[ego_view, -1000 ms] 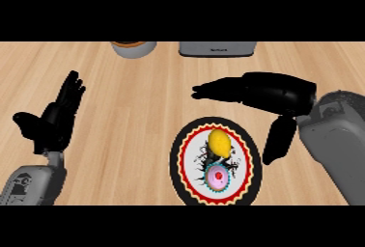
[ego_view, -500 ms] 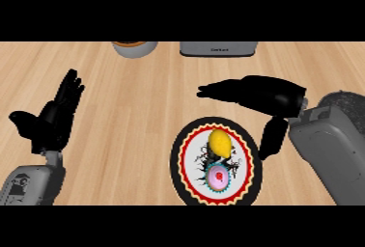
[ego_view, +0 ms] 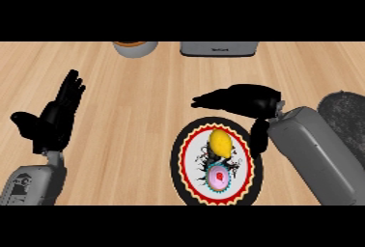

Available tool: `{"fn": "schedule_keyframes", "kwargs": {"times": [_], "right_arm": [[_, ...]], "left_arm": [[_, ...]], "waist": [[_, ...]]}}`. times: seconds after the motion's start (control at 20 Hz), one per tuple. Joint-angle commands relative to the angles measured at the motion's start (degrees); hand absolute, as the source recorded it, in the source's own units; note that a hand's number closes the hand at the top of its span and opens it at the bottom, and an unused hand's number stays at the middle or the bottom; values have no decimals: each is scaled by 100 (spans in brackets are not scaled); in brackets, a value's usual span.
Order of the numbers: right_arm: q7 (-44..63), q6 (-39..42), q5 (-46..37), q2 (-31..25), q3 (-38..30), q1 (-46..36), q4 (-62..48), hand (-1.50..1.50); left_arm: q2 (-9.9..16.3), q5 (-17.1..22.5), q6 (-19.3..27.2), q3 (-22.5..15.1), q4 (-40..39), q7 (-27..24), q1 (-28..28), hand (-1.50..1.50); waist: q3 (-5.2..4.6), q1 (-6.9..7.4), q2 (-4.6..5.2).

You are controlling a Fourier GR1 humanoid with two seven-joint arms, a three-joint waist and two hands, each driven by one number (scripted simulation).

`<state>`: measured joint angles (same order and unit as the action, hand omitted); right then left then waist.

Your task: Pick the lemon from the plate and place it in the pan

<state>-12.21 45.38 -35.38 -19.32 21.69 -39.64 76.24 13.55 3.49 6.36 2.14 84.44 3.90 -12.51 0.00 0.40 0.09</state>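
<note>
**Right hand poised above the plate's far rim**

The right hand [ego_view: 239,100] hovers with fingers loosely curled and holding nothing, just beyond the plate [ego_view: 184,159]. The left hand [ego_view: 53,118] rests open, well apart. The lemon [ego_view: 221,143] lies on the plate, nearer the viewer than the right hand, long axis running away from the robot. The right hand is plainly nearer. The pan [ego_view: 348,120] shows dark at the right edge.

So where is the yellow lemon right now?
In the head view the lemon lies on the upper part of the plate, right of middle, just below the right hand.
</note>
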Motion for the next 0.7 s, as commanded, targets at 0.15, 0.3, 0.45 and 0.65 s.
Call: {"fn": "schedule_keyframes", "kwargs": {"times": [0.15, 0.3, 0.45, 0.65], "right_arm": [[-331, -55, -658, 57, 113, 411, 293, -150], [-246, -208, -1013, 352, 294, 377, 37, -150], [-134, -390, -1493, 214, 557, 138, -71, -150], [-339, -430, -1894, 209, 704, 144, -354, -150]], "left_arm": [[84, 10, -166, 185, 286, 285, 104, 0], [-135, -197, -93, 140, -256, -372, 114, 0], [98, 16, -252, 349, -108, -101, -5, 0], [-138, -79, -164, 202, -35, -42, -43, 0]], "waist": [[0, -24, -13], [-1, -26, -7], [-1, -7, -5], [0, -3, -1]]}}
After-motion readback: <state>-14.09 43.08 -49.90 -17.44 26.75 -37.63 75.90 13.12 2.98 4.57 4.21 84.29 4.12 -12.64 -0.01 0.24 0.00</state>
